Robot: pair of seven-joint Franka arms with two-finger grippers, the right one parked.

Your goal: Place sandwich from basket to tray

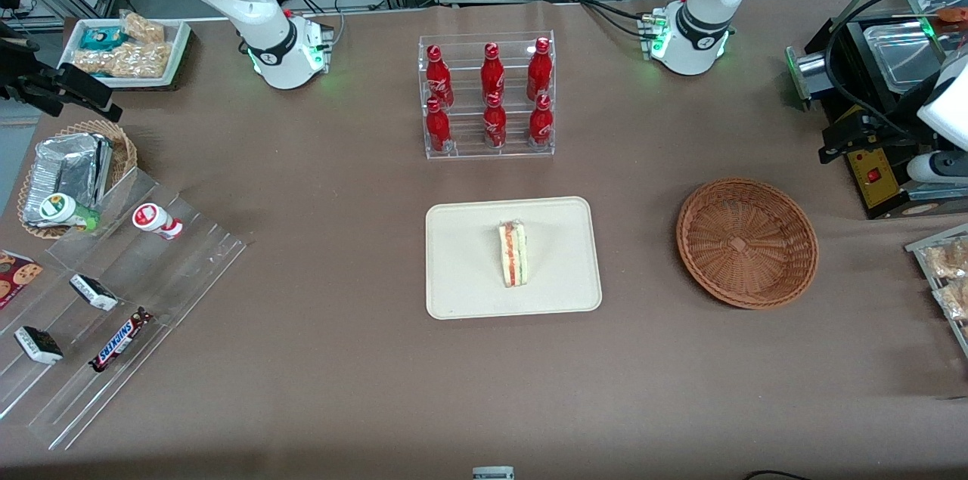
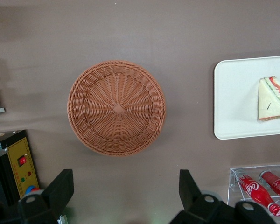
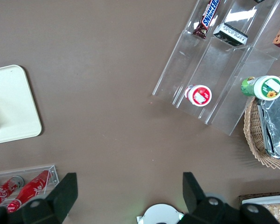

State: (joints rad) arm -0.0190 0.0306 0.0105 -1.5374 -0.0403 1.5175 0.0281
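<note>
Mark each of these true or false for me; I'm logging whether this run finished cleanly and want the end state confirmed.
1. The triangular toasted-bread sandwich lies on the flat cream rectangular tray. True.
2. The round reddish-brown wicker basket holds a second sandwich. False: it holds nothing.
3. The left arm's gripper is shut on the sandwich. False: it is open, holds nothing, and hangs high above the table near the basket.
4. The clear acrylic rack of red bottles is farther from the front camera than the tray. True.
5. The basket touches the tray. False: bare brown table separates them.
</note>
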